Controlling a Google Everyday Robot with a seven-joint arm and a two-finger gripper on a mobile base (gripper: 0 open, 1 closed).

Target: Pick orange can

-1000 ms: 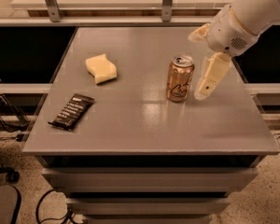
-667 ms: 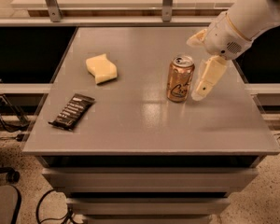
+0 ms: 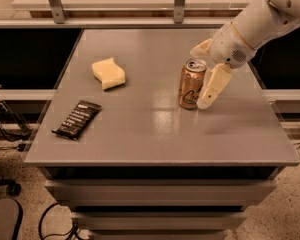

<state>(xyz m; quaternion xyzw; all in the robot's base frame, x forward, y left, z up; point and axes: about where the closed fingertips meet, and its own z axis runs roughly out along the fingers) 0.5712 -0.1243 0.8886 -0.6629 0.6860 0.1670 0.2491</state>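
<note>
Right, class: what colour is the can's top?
Silver top, in the camera view; the gripper is just beside the orange can.

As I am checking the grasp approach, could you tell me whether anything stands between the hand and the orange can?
Nothing visible does. The open hand is beside the orange can, on its right, one finger nearer the camera and one behind. The sponge and the snack bar lie well away on the left of the table.

Single high front view, looking down over the table point(image 3: 155, 139), fairly near, pincer point(image 3: 199, 79) right of centre
</note>
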